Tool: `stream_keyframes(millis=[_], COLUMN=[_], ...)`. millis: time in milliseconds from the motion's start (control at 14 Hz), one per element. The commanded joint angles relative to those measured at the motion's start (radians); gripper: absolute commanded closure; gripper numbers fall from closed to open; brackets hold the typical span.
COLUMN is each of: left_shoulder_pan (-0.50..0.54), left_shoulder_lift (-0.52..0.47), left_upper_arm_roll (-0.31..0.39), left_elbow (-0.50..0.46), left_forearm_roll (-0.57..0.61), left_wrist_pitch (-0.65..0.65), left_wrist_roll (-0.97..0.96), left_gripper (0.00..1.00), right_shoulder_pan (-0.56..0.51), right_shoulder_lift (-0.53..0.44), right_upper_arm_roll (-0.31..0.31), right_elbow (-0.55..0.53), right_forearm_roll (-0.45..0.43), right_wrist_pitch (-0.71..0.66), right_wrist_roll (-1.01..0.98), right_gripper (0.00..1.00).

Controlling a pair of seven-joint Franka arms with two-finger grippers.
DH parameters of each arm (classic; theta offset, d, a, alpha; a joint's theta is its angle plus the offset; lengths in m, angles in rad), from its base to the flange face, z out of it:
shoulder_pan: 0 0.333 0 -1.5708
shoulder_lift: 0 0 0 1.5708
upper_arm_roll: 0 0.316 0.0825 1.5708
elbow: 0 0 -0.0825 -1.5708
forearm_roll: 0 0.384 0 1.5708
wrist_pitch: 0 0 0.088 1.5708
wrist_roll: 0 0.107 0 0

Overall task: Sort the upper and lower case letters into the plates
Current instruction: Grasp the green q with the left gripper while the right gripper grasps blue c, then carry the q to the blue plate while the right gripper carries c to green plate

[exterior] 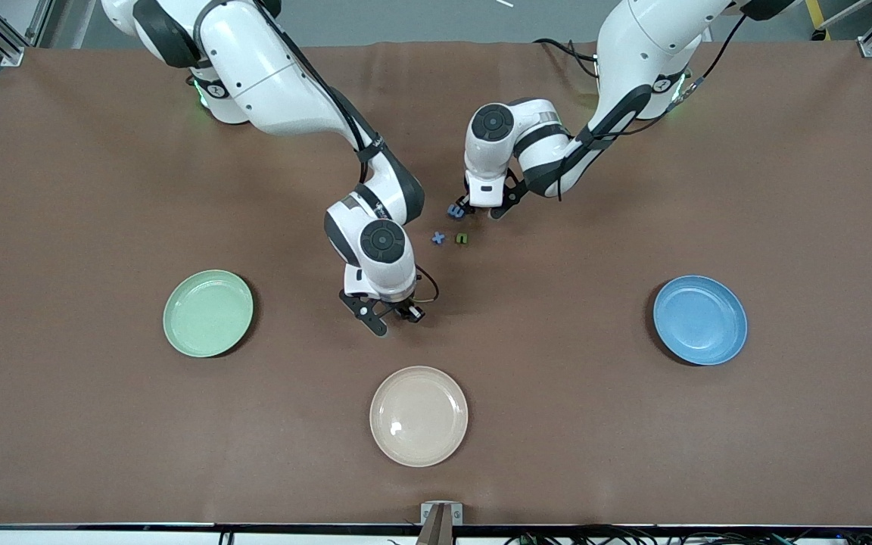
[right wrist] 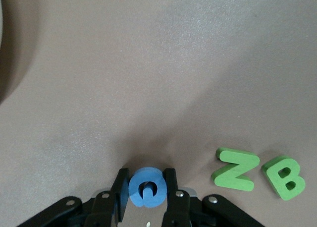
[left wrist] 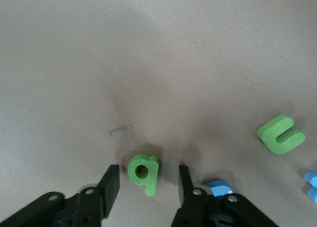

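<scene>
The mint green plate (exterior: 208,312) lies toward the right arm's end of the table and the sky blue plate (exterior: 699,319) toward the left arm's end; both are empty. My right gripper (exterior: 393,313) (right wrist: 146,180) is shut on a blue letter Q (right wrist: 147,187), low over the table between the plates. My left gripper (exterior: 474,208) (left wrist: 148,173) is open and down at the table, its fingers on either side of a green letter q (left wrist: 144,173) without touching it. A blue letter (exterior: 456,210) (left wrist: 218,188) lies beside one finger.
A cream-beige plate (exterior: 418,415) lies nearest the front camera. A blue x (exterior: 437,238) and a green n (exterior: 462,238) (left wrist: 281,134) lie near the left gripper. A green Z (right wrist: 237,169) and a green B (right wrist: 284,177) lie near the right gripper.
</scene>
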Motion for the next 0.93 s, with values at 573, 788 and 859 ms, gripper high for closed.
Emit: stream_keyframes(millis=[573,788,859], left_shoulder_pan=[-0.012,-0.007,-0.003], left_shoulder_lift=[0.02,-0.049,-0.079], left_upper_arm_roll=[-0.001,-0.013,-0.027], left_elbow=[0.007,0.011,0.011], left_forearm_roll=[0.12,0.125,0.124], left_wrist_pitch=[-0.004,-0.085,-0.129], left_wrist_roll=[-0.026,-0.013,0.001], left_gripper=[0.89,0.93,0.95], right_shoulder_pan=[-0.23,-0.329,-0.348], right_shoulder_lift=[-0.374,-0.46,-0.477], right_upper_arm_roll=[0.0,0.0,0.0], right_elbow=[-0.41,-0.554,-0.588], right_forearm_roll=[-0.016,-0.016,-0.016], right_wrist_pitch=[-0.027,0.044,0.062], right_wrist_roll=[-0.448,-0.642,-0.685], right_gripper=[1.0,1.0,1.0])
